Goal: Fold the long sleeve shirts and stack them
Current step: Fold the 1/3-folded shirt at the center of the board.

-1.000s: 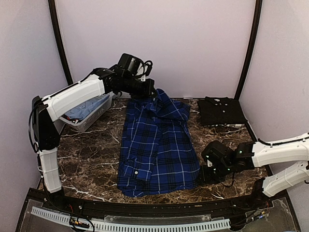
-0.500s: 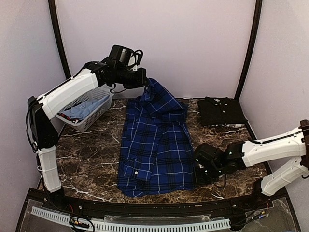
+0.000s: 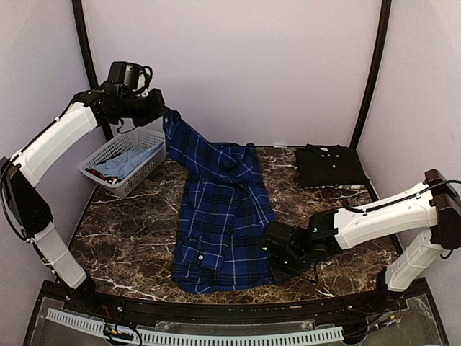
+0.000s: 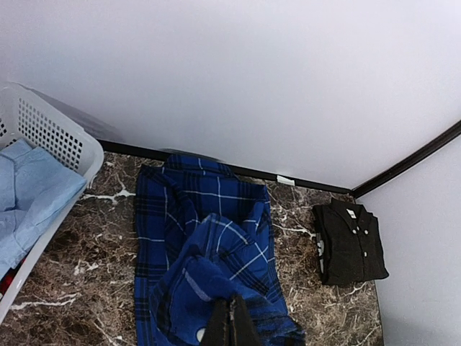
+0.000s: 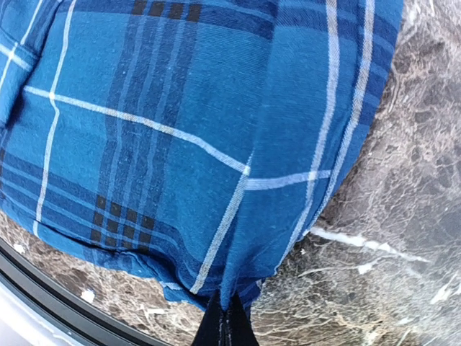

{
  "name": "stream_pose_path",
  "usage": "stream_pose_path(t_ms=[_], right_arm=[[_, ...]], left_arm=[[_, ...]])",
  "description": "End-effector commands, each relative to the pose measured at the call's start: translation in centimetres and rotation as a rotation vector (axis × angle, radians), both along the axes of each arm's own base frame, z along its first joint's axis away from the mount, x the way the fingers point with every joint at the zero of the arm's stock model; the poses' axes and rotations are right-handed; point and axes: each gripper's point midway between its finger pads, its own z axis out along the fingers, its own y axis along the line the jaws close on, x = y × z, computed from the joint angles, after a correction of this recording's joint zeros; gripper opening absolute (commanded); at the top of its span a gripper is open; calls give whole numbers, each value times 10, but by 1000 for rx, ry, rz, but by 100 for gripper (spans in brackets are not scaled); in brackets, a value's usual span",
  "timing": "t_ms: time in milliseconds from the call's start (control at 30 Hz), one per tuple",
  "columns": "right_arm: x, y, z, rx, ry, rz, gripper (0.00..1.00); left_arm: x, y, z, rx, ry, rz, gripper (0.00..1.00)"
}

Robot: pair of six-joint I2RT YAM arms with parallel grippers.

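The blue plaid shirt [image 3: 223, 216] lies lengthwise on the marble table. My left gripper [image 3: 164, 112] is shut on its far end and holds it high at the back left, so the cloth hangs in a slope. In the left wrist view the shirt [image 4: 209, 245] hangs from the shut fingers [image 4: 229, 328]. My right gripper [image 3: 272, 263] is shut on the shirt's near right hem; the right wrist view shows the plaid [image 5: 216, 130] pinched at the fingers [image 5: 225, 328]. The black shirt [image 3: 330, 166] lies folded at the back right and shows in the left wrist view [image 4: 349, 241].
A white lattice basket [image 3: 148, 140] with light blue cloth [image 3: 122, 162] stands at the back left, under my left arm; it shows in the left wrist view [image 4: 57, 137]. Dark frame posts stand in the back corners. The table's black front rail [image 3: 216, 306] runs along the near edge.
My left gripper has carried the shirt's far end up and to the left, over the basket. My right gripper has slid left along the near edge, pulling the hem with it.
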Motion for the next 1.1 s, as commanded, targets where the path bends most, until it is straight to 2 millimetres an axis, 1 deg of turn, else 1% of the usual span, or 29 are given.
stream_pose_path(t_ms=[0,100,167,333,400,433,467,500,667,800,867,967,1067], right_arm=[[4,3,10,-26,-44,46,0],[7,9,19,-17,-58,68,0],[6,16,24,5,-58,92,0],[5,34,33,47,-52,159,0],[4,44,36,62,-50,201,0],[4,50,38,76,-46,220,0],[2,56,39,83,-40,242,0],[1,62,39,90,-32,261,0],[-1,84,36,114,-4,311,0],[-6,100,35,155,43,345,0],[-8,107,39,190,57,357,0],[-10,113,45,230,82,373,0],[-11,117,47,255,109,394,1]], left_arm=[[-9,28,10,-31,-29,76,0],[-9,33,13,-32,-40,79,0],[-7,34,21,-28,-62,75,0],[1,33,51,-14,-146,61,0],[6,32,57,-6,-161,53,0],[9,32,56,2,-160,50,0],[9,31,61,1,-173,48,0],[11,31,62,8,-177,48,0],[16,34,77,13,-229,47,0],[24,33,76,25,-225,39,0],[26,32,73,30,-219,39,0],[29,34,69,36,-212,45,0],[30,37,69,45,-214,56,0]])
